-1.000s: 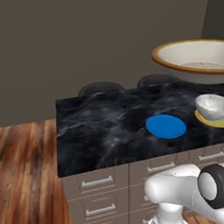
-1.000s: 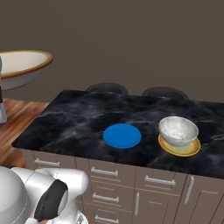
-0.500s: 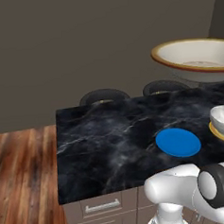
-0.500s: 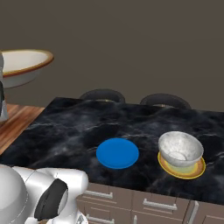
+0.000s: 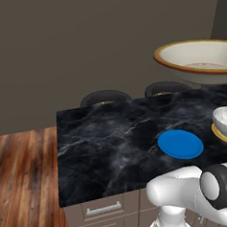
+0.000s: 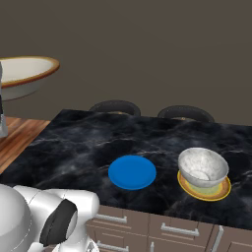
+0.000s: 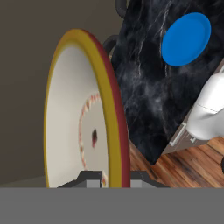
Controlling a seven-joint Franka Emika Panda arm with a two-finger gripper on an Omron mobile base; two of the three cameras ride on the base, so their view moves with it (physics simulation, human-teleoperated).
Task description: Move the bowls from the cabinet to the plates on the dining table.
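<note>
The base has driven closer to the dining table (image 6: 64, 147). The jaws pinch the cream bowl's (image 7: 83, 113) rim, held high; two plates, two bowls.

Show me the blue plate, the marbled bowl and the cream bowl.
blue plate (image 6: 132, 172), right base view, its flat centre.
marbled bowl (image 6: 203, 167), right base view, inner wall.
cream bowl (image 5: 198, 61), left base view, inner wall.

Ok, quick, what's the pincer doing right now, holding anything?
Pincer: closed on the rim of the cream bowl, carrying it raised beside the dining table.
</note>
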